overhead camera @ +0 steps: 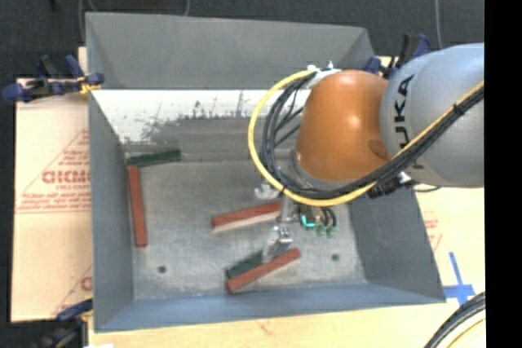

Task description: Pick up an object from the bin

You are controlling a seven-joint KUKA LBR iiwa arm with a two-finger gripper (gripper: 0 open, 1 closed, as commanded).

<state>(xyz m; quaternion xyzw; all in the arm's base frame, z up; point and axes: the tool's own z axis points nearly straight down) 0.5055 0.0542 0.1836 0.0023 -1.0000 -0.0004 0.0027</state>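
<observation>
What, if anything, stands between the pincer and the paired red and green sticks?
Nothing visible does: the pincer hangs over the right end of the green stick and red stick; the other red stick lies further back.

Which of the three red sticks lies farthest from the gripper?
The red stick along the left wall, touching the dark green stick; the other two lie close by the gripper.

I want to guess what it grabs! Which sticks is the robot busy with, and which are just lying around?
Likely the job: end effector; right by it, front red stick, front green stick, middle red stick.
Just lying around: left red stick, back green stick.
</observation>
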